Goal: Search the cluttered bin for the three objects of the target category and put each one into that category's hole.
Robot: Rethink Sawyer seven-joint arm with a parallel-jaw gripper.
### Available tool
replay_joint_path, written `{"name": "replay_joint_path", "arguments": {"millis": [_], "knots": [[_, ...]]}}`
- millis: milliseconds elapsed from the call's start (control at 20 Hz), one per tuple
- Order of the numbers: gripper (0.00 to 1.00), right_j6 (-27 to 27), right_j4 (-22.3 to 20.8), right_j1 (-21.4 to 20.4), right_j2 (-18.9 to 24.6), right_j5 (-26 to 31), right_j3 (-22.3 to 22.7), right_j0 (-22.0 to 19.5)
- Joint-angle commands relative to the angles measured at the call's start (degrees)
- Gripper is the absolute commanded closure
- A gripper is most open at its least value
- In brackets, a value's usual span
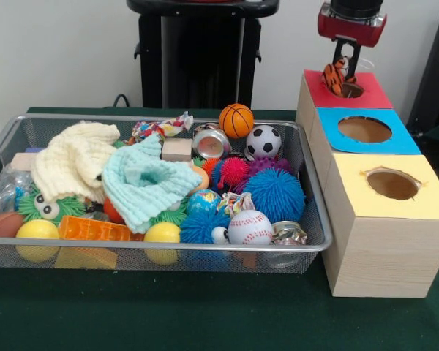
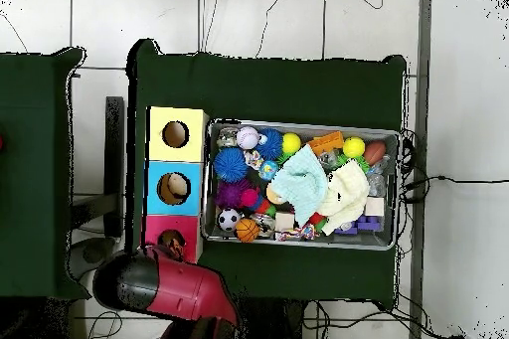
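Observation:
In the front view my gripper point(image 1: 342, 72) hangs over the red-faced box point(image 1: 373, 96) at the back right. It is shut on a small orange toy with black stripes point(image 1: 331, 77), held at the edge of the red hole point(image 1: 353, 91). The wire mesh bin point(image 1: 168, 249) lies to the left, full of clutter. In the overhead view the red arm point(image 2: 164, 290) covers the gripper; the red hole point(image 2: 171, 245) and the bin point(image 2: 298, 124) show.
The blue-faced hole point(image 1: 364, 129) and yellow-faced hole point(image 1: 392, 184) sit in front of the red one. The bin holds a basketball point(image 1: 236, 120), a soccer ball point(image 1: 263, 141), a baseball point(image 1: 249, 227), a blue spiky ball point(image 1: 275, 194), cream point(image 1: 73, 157) and mint point(image 1: 146, 183) cloths.

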Motion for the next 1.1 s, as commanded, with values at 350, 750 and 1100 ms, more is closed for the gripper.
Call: {"name": "replay_joint_path", "arguments": {"millis": [350,750,1100], "knots": [[1.00,11.17,-0.11,3.83,0.23,-0.68,-9.21,1.86],[1.00,8.43,-0.72,3.18,1.07,-1.35,-7.99,-1.12],[0.00,6.81,-1.53,2.50,1.41,-0.56,-7.13,-3.35]]}}
